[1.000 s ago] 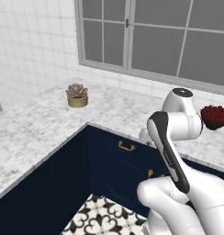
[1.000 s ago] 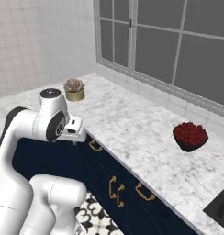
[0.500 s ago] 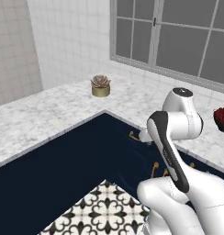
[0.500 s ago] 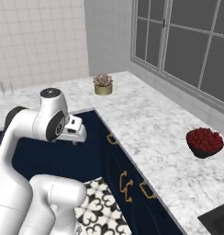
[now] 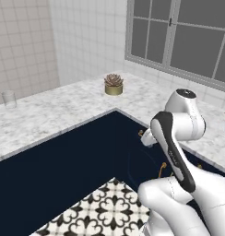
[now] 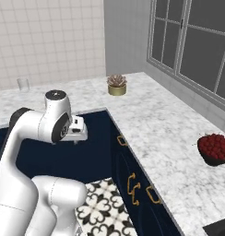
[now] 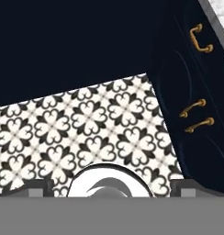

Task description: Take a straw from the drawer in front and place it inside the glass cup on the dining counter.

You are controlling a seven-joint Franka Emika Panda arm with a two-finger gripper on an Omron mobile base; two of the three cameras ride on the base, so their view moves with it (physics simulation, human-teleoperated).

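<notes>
Change: the whole scene is seen shifted in both base views against the earlier frames, so the base has turned; the glass cup (image 5: 9, 98) is now brought into view.
Glass cup: stood upright on the dining counter (image 5: 54, 115), a marble surface near the tiled wall, well apart from the succulent pot (image 5: 114, 85).
Right base view: a bowl of red fruit (image 6: 216, 149) is shown on the window-side surface.
Hand view: patterned floor (image 7: 86, 124) and brass handles (image 7: 200, 37) on navy fronts are shown.
Arm: folded, the gripper (image 6: 76, 131) held over the navy panels.
Jaws: spread wide, nothing held.
Straw: not made out.
</notes>
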